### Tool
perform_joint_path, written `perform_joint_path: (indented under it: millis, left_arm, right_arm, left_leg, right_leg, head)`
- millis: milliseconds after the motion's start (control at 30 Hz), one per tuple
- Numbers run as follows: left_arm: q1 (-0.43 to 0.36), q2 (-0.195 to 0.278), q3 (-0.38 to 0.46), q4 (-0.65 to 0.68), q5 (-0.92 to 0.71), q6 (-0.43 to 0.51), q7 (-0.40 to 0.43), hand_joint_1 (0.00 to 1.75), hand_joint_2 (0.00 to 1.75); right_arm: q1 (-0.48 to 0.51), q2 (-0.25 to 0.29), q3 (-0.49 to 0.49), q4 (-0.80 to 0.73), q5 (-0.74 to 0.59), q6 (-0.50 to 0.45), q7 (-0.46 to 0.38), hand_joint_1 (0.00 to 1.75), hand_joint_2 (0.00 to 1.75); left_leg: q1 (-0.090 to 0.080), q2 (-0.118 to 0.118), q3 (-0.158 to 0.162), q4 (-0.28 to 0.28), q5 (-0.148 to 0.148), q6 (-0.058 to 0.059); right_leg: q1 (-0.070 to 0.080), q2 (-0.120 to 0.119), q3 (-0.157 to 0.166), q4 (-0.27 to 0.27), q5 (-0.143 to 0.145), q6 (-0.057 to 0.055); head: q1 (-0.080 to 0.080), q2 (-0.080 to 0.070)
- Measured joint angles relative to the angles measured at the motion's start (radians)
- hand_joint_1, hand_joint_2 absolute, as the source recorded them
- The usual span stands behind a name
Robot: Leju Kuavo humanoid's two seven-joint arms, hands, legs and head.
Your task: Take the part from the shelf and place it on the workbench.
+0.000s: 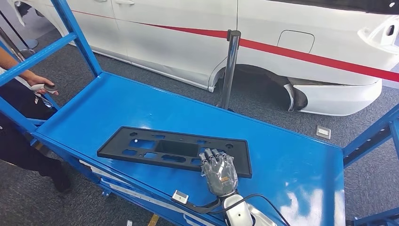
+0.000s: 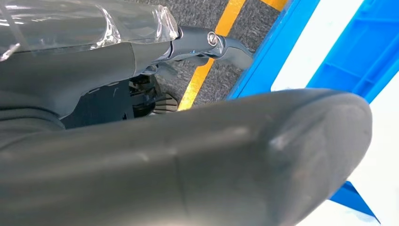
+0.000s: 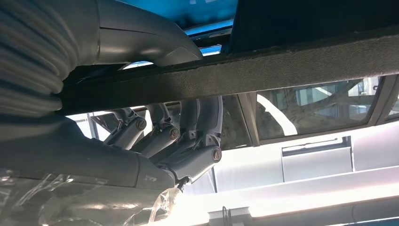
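This is a car workshop or vehicle assembly hall. A white car body stands on grey carpet-like flooring (image 1: 263, 101) behind a metal barrier post (image 1: 230, 66) with a red belt. In front sits a blue painted steel worktop (image 1: 291, 160) within a blue metal frame (image 1: 70, 28), and a yellow floor-marking line (image 2: 207, 66) runs beside it.

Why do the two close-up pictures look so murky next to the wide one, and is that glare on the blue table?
Head view: sharp and evenly lit, with pale glare on the blue shelf near the right hand. Left wrist view: the left hand is so near that it blurs. Right wrist view: the black part is dark against bright reflections, and the fingers are shadowed.
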Motion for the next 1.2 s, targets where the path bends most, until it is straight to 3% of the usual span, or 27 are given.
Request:
perform_joint_path:
  millis: [500,767,1200]
  left_arm:
    - [0.014,0.0,0.01,0.0,0.027,-0.001,-0.029,0.0,0.0]
    - [0.038,0.008,0.025,0.002,0.06,0.016,-0.065,0.0,0.0]
    - [0.039,0.03,0.029,0.005,0.07,0.052,-0.119,0.0,0.0]
  right_arm:
    - [0.015,-0.008,-0.002,-0.08,-0.03,-0.062,-0.026,1.75,1.75]
    - [0.069,-0.039,-0.023,-0.358,0.003,-0.094,-0.036,1.75,1.75]
    - [0.133,-0.086,-0.107,-0.767,0.002,-0.106,-0.034,1.75,1.75]
  left_leg:
    - [-0.001,0.0,-0.006,0.001,0.002,0.001]
    - [-0.001,-0.001,-0.024,0.002,0.005,0.002]
    - [-0.001,-0.001,-0.029,0.002,0.005,0.002]
  right_leg:
    - [0.0,0.0,-0.005,0.0,0.002,0.001]
    - [0.0,-0.002,-0.024,0.002,0.006,0.0]
    - [0.0,-0.003,-0.029,0.002,0.005,0.0]
  head:
    - [0.0,0.0]
    - [0.0,0.0]
    - [0.0,0.0]
